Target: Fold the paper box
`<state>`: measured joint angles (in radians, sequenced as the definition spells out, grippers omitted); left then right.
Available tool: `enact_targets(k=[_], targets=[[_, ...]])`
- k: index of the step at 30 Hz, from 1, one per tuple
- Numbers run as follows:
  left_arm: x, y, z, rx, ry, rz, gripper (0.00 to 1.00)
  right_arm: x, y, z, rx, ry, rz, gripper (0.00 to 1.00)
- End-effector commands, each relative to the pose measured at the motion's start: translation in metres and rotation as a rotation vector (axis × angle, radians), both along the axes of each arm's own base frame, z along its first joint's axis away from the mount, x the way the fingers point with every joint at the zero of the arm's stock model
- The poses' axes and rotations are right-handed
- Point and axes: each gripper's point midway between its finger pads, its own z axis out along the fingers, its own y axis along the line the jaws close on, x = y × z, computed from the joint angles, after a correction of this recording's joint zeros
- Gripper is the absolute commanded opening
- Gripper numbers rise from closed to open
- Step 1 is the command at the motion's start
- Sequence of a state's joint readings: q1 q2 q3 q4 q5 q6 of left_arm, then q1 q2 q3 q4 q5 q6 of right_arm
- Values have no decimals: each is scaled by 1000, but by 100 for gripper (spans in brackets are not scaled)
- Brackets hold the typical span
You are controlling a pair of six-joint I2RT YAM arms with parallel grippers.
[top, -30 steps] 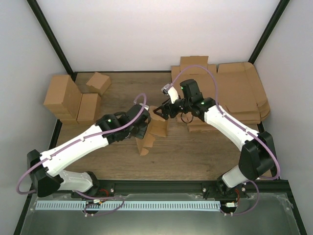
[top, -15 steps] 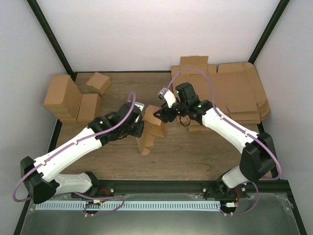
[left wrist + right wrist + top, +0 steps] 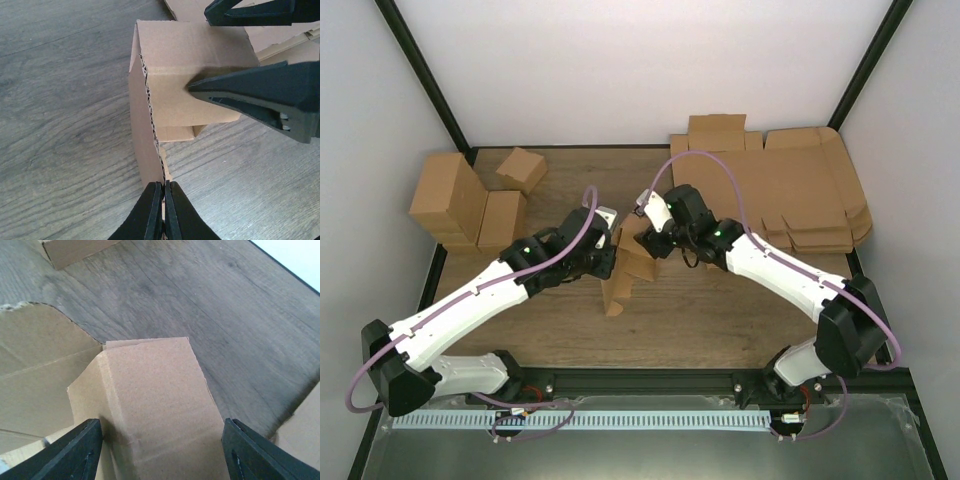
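Since earlier, my right pincer (image 3: 650, 243) slid onto the box (image 3: 625, 262), jaws apart astride it, left of the pile (image 3: 800, 190); left pincer (image 3: 162, 200) clamps its flap edge. Walls can now be squared, I judge.

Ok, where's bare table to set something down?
Bare wood lies between the arms toward the near rail, and at the back between the folded boxes and flat sheet pile. Crowded centre: left gripper and right gripper at the paper box.
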<state>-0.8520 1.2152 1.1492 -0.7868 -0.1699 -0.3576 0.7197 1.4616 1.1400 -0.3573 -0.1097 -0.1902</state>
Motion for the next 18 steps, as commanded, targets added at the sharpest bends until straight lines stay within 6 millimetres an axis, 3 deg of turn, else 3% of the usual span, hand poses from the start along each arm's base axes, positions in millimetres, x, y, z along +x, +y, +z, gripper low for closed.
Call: enact_targets(k=[1, 9, 18], targets=[[3, -6, 15, -48, -39, -21, 4, 8, -8, -4, -82, -85, -59, 69], [6, -12, 23, -74, -47, -36, 4, 17, -14, -11, -156, -145, -116, 69], [6, -26, 38, -138, -59, -83, 4, 18, -16, -13, -197, -198, -148, 60]])
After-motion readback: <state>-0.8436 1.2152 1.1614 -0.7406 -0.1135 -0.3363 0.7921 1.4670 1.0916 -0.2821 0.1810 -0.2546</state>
